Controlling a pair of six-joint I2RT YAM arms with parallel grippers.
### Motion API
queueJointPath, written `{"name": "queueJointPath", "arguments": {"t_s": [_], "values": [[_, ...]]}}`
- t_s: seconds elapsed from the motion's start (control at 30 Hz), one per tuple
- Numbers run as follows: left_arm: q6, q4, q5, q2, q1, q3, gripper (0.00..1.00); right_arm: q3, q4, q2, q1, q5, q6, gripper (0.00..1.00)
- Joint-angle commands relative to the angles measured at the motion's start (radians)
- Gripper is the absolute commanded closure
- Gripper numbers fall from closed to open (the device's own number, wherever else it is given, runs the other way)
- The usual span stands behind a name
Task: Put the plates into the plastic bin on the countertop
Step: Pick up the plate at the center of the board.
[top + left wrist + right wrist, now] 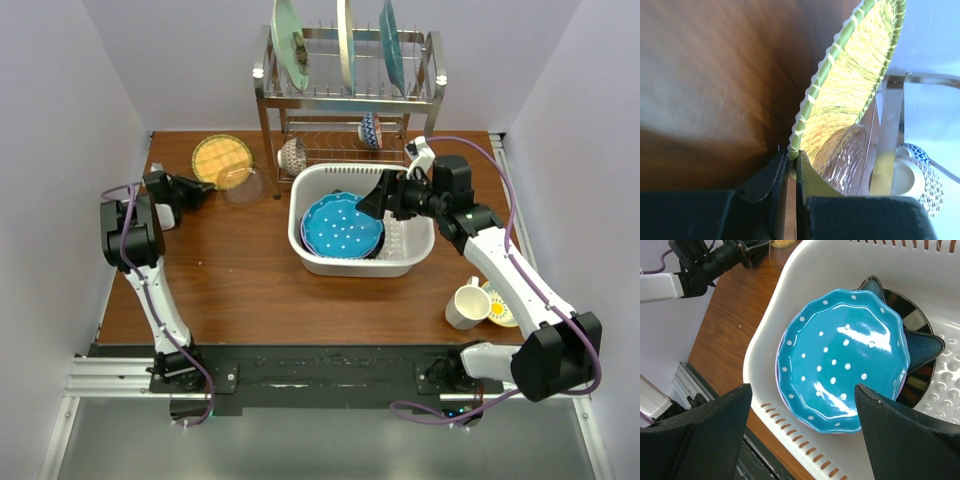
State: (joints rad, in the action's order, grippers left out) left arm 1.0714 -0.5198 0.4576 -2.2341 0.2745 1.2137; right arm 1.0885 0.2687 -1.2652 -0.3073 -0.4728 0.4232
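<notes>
So the amber plate (850, 95), woven-looking with a green scalloped rim, sits back-left on the reddish wood-grain counter (240, 280); left pincer (791, 156) is clamped on its rim. Glossy blue dotted plate (845, 360), wavy-edged, lies in the white perforated plastic bin (770, 340), right pincer (802, 387) spread wide just above. Plain pale walls (60, 120) around.

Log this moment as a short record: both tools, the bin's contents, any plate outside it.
left tool: shut on the rim of the amber plate
right tool: open, above the plastic bin
bin, top of stack: blue dotted plate, star-shaped plate beneath
outside bin: amber plate, far left of the countertop
</notes>
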Motion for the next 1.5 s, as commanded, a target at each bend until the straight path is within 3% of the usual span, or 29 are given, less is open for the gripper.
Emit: {"name": "queueJointPath", "arguments": {"t_s": [0.0, 0.33, 0.57, 0.73, 1.13, 1.47], "values": [[-0.022, 0.078, -0.004, 0.039, 0.003, -0.097, 1.00, -0.004, -0.040, 0.015, 0.000, -0.044, 0.020, 0.13], [-0.091, 0.102, -0.068, 0.260, 0.005, -0.241, 1.00, -0.025, -0.060, 0.021, -0.001, -0.066, 0.042, 0.13], [-0.220, 0.219, -0.287, 0.441, 0.003, -0.246, 1.00, -0.041, -0.085, 0.021, -0.001, -0.079, 0.061, 0.13], [-0.272, 0.241, -0.333, 0.550, 0.005, -0.237, 1.00, -0.048, -0.105, 0.017, -0.001, -0.092, 0.077, 0.13], [-0.307, 0.270, -0.123, 0.677, 0.003, -0.206, 1.00, -0.067, -0.194, -0.013, -0.007, -0.178, 0.121, 0.13], [-0.375, 0.408, 0.013, 0.798, 0.002, -0.223, 1.00, -0.072, -0.223, -0.042, -0.016, -0.196, 0.141, 0.12]]}}
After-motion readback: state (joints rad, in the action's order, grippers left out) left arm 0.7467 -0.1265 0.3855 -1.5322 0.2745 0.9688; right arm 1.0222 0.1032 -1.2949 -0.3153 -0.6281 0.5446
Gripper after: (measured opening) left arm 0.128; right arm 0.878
